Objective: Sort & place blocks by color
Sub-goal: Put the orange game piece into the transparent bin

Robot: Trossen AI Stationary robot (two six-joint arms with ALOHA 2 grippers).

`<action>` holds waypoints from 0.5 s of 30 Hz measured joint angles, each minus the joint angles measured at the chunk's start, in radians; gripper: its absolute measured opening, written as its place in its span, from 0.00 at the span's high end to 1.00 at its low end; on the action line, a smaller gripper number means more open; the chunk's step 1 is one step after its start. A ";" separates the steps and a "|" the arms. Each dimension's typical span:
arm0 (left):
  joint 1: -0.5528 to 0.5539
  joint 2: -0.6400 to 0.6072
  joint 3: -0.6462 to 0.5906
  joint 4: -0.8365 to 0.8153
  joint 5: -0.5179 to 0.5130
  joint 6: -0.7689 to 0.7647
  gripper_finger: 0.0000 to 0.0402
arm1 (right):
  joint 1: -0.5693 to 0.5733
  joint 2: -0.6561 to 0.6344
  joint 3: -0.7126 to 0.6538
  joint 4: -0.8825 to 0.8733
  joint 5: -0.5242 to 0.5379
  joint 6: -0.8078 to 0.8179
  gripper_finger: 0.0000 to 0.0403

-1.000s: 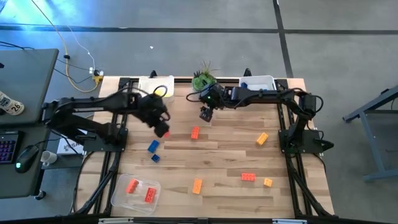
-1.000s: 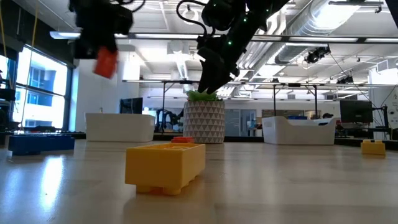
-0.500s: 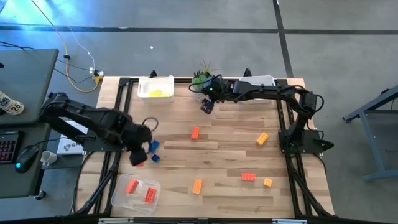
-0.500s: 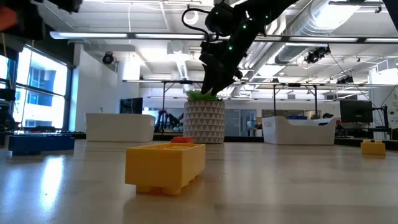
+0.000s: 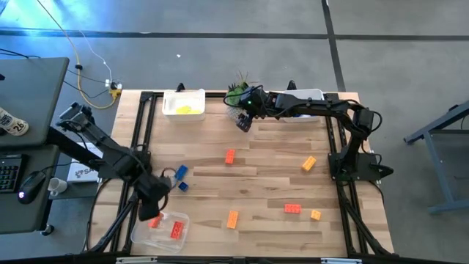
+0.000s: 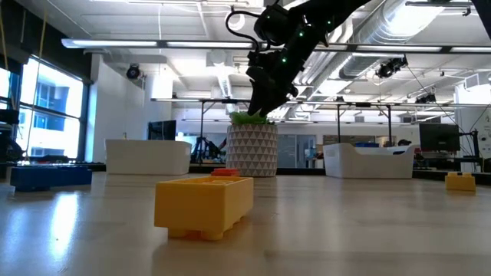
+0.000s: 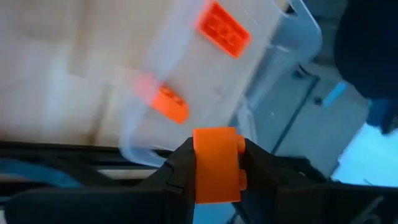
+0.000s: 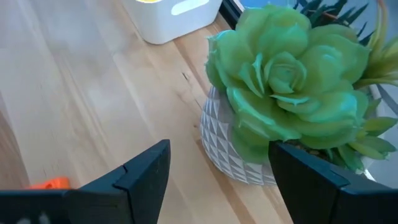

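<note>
Nearest me, the clear plastic tray [image 5: 182, 220] already holds two red-orange studded bricks [image 5: 176, 229], and the left gripper [image 5: 152, 213], reaching over that tray's rim, pinches a third red-orange brick [image 7: 216, 165]. Beyond the tray, blue, yellow-orange and red-orange bricks [image 5: 230, 156] lie unsorted on the wooden table [image 5: 264, 176], so I judge the sorting under halfway. Farthest from the tray, the right gripper [image 5: 244, 123] hangs spread and empty beside the green potted plant [image 5: 236, 93].

Left end effector [image 5: 154, 213] out of low view; clear tray [image 7: 292, 43] blurred, cut off (wrist cam).
</note>
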 joint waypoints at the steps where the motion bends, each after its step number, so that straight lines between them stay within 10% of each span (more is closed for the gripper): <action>1: -0.013 0.016 0.000 0.024 0.009 -0.011 0.82 | -0.002 0.000 0.000 0.002 0.000 -0.009 0.36; 15: -0.068 0.210 0.000 0.170 0.079 -0.105 0.69 | -0.022 0.000 0.000 0.008 -0.003 -0.027 0.36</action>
